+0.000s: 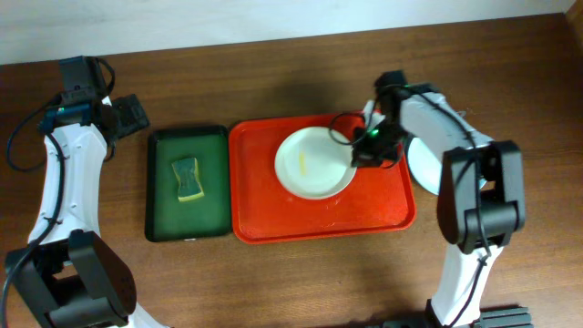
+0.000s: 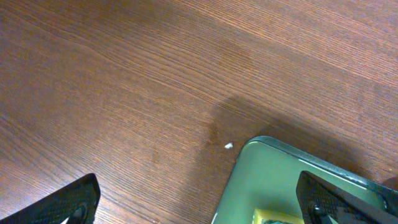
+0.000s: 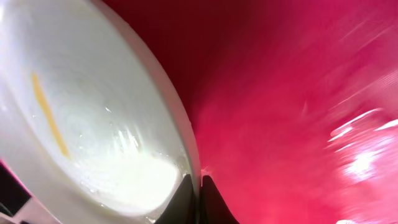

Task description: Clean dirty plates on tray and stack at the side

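A white-cream plate point(image 1: 314, 164) with a yellow smear lies on the orange-red tray point(image 1: 264, 214). My right gripper point(image 1: 366, 146) is at the plate's right rim. In the right wrist view its fingers point(image 3: 198, 200) are shut on the rim of the plate point(image 3: 93, 74), with the tray's floor point(image 3: 298, 93) beside it. A pale plate point(image 1: 421, 171) lies on the table right of the tray, partly hidden by my right arm. My left gripper point(image 1: 127, 114) is open and empty above the far left corner of the green tray; in the left wrist view its fingers point(image 2: 205, 205) are spread wide.
A dark green tray point(image 1: 164, 205) holding a yellow-green sponge point(image 1: 188, 179) sits left of the orange-red tray. Its corner point(image 2: 280, 180) and the sponge point(image 2: 277, 218) show in the left wrist view. A small white crumb point(image 2: 229, 146) lies on the wood table.
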`<action>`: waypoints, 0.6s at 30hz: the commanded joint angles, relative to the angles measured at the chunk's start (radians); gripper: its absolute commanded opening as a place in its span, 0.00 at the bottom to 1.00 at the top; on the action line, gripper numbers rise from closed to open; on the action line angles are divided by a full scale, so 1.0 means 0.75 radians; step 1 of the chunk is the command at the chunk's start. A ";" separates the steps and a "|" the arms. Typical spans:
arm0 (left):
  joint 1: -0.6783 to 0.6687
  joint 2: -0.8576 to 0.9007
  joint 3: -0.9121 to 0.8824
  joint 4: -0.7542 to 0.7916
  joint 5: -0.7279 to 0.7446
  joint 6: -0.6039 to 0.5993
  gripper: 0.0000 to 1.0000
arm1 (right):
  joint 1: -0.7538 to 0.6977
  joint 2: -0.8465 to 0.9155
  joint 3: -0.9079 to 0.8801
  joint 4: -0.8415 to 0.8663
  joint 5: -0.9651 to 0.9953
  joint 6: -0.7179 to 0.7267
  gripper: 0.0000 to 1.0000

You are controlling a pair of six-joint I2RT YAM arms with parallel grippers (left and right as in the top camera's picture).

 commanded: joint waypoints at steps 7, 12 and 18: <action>0.004 -0.018 0.020 -0.001 -0.009 -0.006 0.99 | 0.176 -0.051 0.003 -0.043 0.072 0.201 0.04; 0.004 -0.018 0.020 -0.001 -0.009 -0.006 0.99 | 0.176 -0.051 0.003 -0.098 0.073 0.199 0.13; 0.004 -0.018 0.020 -0.001 -0.009 -0.006 0.99 | 0.173 -0.051 0.005 -0.077 0.072 0.184 0.68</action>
